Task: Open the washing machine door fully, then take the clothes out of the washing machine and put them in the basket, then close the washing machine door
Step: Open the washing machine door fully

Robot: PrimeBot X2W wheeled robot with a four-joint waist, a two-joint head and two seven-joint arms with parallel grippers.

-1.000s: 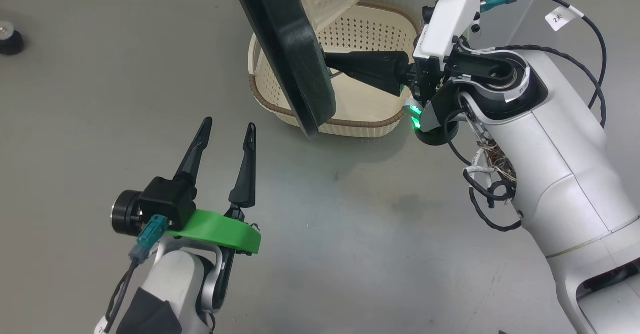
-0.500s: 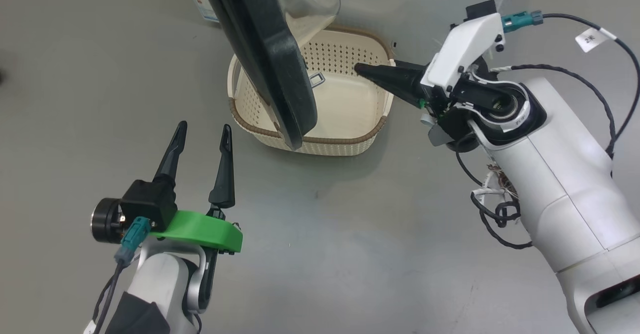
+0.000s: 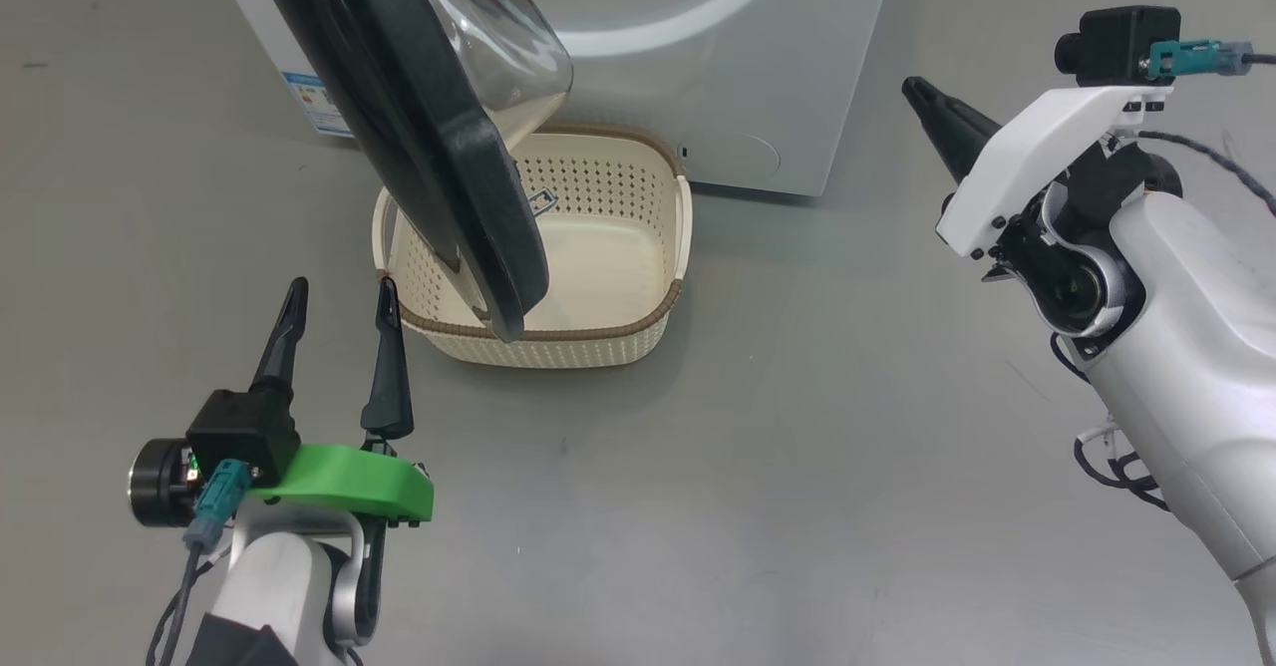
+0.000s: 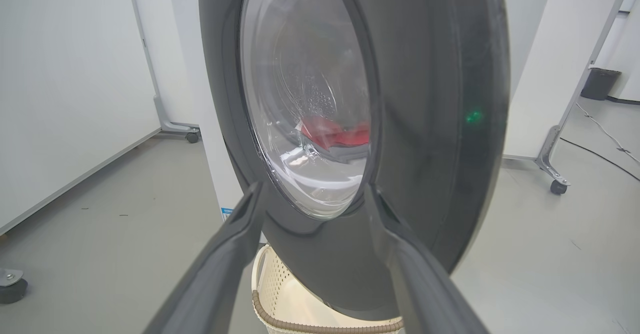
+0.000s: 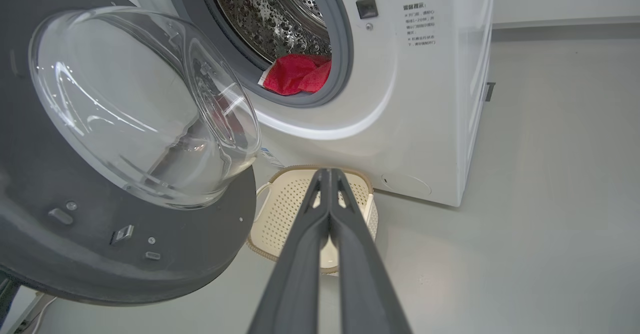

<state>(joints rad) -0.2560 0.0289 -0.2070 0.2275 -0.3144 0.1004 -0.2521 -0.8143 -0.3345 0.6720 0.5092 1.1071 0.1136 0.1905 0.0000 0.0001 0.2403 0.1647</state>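
Right hand [image 3: 911, 88] withdrawn from door [image 3: 469, 197], clenched empty, left hand [image 3: 342, 289] released, door covering part of basket [image 3: 638, 323]

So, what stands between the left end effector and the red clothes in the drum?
The washing machine door: in the left wrist view, the clothes show through it, beyond the left end effector.
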